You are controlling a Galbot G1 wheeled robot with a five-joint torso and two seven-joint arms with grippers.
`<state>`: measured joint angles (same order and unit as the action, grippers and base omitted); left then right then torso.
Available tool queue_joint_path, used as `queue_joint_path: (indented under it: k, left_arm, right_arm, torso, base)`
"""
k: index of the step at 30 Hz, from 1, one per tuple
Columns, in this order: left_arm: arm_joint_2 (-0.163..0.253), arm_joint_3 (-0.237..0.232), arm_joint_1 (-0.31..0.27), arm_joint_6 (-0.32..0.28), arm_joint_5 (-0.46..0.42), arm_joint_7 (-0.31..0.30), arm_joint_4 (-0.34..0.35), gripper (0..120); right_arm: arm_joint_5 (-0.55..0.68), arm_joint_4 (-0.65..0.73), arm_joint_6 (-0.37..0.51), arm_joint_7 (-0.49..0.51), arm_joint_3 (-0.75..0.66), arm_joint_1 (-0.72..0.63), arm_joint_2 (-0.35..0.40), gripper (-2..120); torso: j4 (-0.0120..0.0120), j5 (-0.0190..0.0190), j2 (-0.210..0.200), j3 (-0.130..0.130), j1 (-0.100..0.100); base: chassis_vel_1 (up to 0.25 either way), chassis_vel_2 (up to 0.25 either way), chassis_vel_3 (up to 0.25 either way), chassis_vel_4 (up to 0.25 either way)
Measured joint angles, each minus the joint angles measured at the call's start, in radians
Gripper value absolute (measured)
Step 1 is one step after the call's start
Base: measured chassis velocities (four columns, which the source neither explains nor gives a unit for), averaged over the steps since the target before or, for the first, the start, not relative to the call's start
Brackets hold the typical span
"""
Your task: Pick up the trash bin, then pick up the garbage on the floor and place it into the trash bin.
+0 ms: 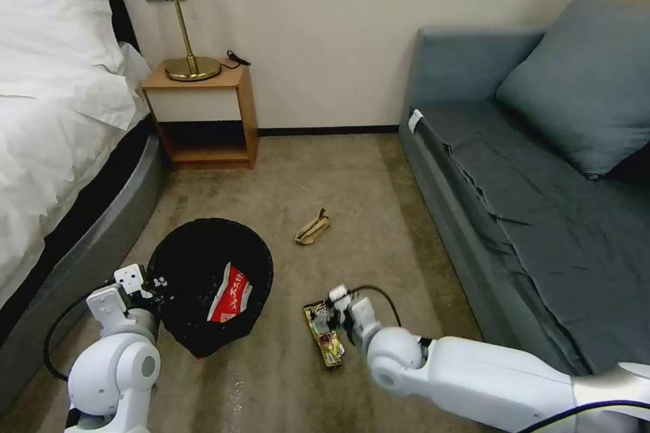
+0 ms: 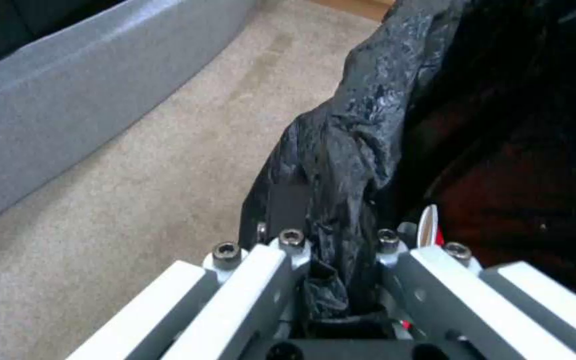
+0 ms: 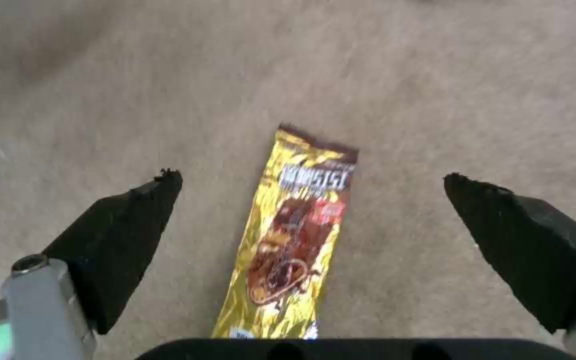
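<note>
Your left gripper (image 1: pixel 145 284) is pinching the lined rim of the trash bin (image 1: pixel 203 264), tilting its mouth toward the litter so pieces drop in easily; a red-and-white wrapper (image 1: pixel 230 294) already lies inside, its white characters too small for you to read. Your right gripper (image 1: pixel 336 314) hangs just above the yellow-brown snack wrapper (image 3: pixel 295 240) on the carpet (image 1: pixel 379 176), jaws spread wide to either side, lined up to close across its width; the wrapper's white brand lettering is blurred, so you cannot read it. The tan scrap (image 1: pixel 312 228) lies farther off, between bin and sofa (image 1: pixel 528 203).
</note>
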<state>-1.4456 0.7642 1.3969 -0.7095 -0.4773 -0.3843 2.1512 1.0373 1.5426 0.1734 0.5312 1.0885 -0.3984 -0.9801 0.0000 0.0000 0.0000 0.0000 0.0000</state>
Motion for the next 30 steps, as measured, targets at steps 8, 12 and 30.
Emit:
queue_joint_path:
  k: [8, 12, 30]
  left_arm:
    - [-0.001, 0.001, 0.004, 0.004, 0.001, 0.001, -0.004, 3]
    - [-0.002, 0.002, 0.004, 0.006, 0.001, 0.001, -0.006, 3]
    - [-0.012, 0.003, 0.008, 0.008, 0.001, 0.002, -0.003, 3]
  right_arm:
    - [0.005, -0.136, -0.025, -0.063, 0.063, 0.054, -0.064, 100]
    - [0.006, -0.163, -0.026, -0.070, 0.084, 0.060, -0.084, 100]
    - [0.004, -0.294, -0.044, -0.103, 0.150, 0.056, -0.182, 100]
  torso:
    - [0.0000, 0.0000, 0.000, 0.000, 0.000]
    - [0.0000, -0.0001, 0.000, 0.000, 0.000]
    - [-0.0001, 0.0000, 0.000, 0.000, 0.000]
  base:
    - [0.000, 0.000, 0.000, 0.000]
    - [0.000, 0.000, 0.000, 0.000]
    - [0.000, 0.000, 0.000, 0.000]
